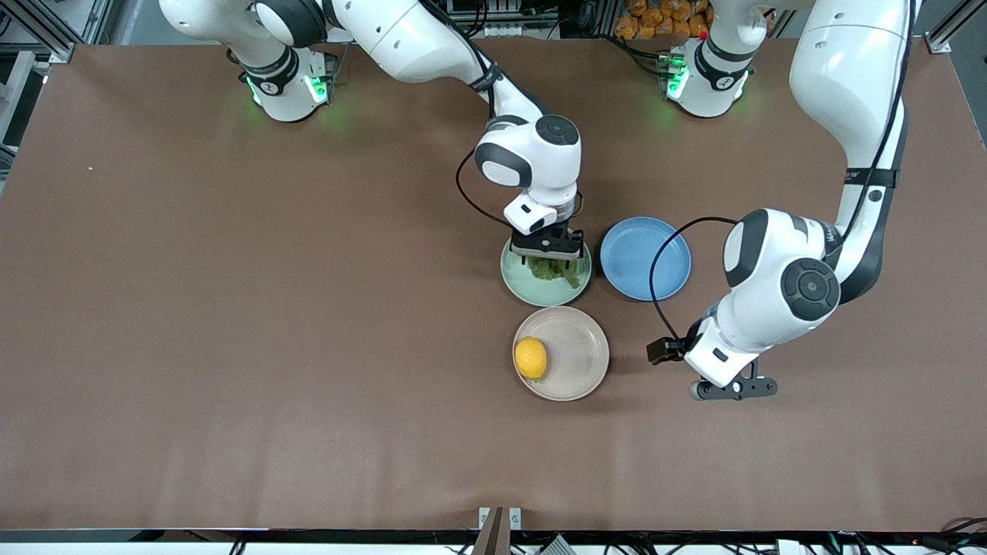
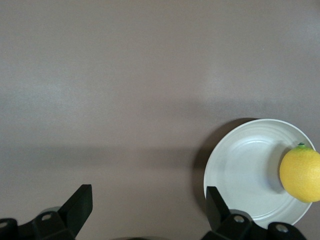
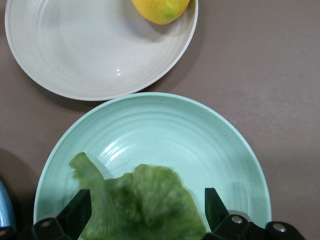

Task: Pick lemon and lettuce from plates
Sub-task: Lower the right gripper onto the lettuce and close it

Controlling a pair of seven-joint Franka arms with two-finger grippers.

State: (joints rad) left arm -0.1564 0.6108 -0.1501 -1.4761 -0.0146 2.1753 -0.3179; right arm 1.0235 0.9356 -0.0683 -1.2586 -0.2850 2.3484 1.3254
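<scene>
The crinkled green lettuce leaf [image 3: 145, 202], soft and limp, lies between the right gripper's [image 3: 145, 210] wide-open, empty fingers; its thick middle is probably best pinched. The left gripper [image 1: 732, 388] waits open and empty beside the cream plate [image 1: 578, 362].

A bright yellow lemon [image 1: 530, 358] with a tiny green tip sits on a cream plate [image 1: 574, 362] ringed with faint concentric ridges. Crinkled green lettuce [image 1: 551, 270] lies on a pale mint green plate [image 1: 513, 276], ridged the same way. A plain blue plate [image 1: 645, 258] is beside them. The table [image 1: 231, 347] is a flat, unpatterned brown. Both arms are glossy white with black joints and black fingers; green lights glow at their bases.
</scene>
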